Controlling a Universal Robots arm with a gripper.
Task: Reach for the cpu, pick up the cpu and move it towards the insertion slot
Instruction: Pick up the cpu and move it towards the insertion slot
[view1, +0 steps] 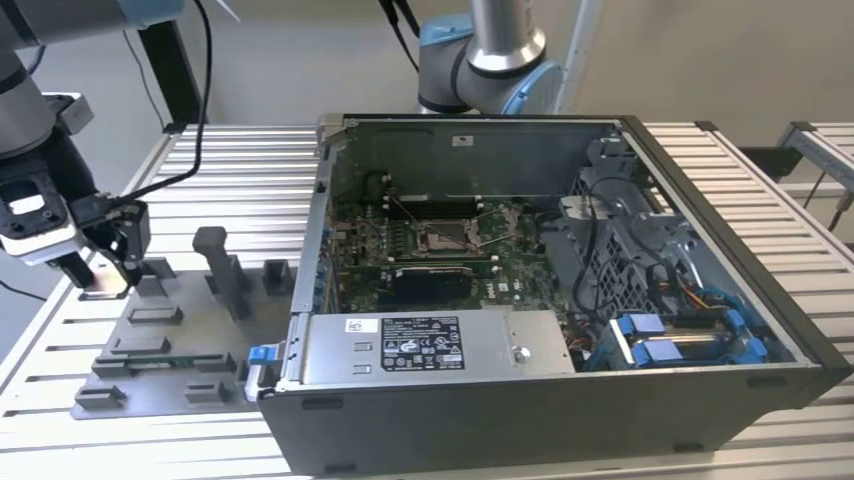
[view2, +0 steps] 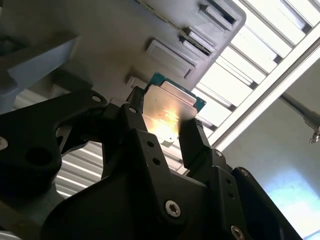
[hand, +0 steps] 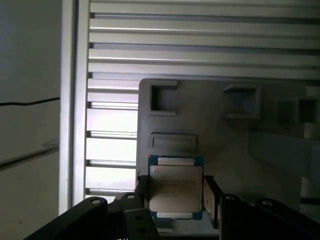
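At the exterior view's left the gripper (view1: 104, 272) clamps the cpu (hand: 176, 192) by its edges, well apart from the insertion slot (view1: 445, 237) at centre; that thin edge hold could let it slip or tilt.

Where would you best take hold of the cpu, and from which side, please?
By two opposite edges, coming down onto its flat face: the cpu is a thin flat square, so only the edges offer purchase. The gripper clamps it that way at the grey fixture plate.
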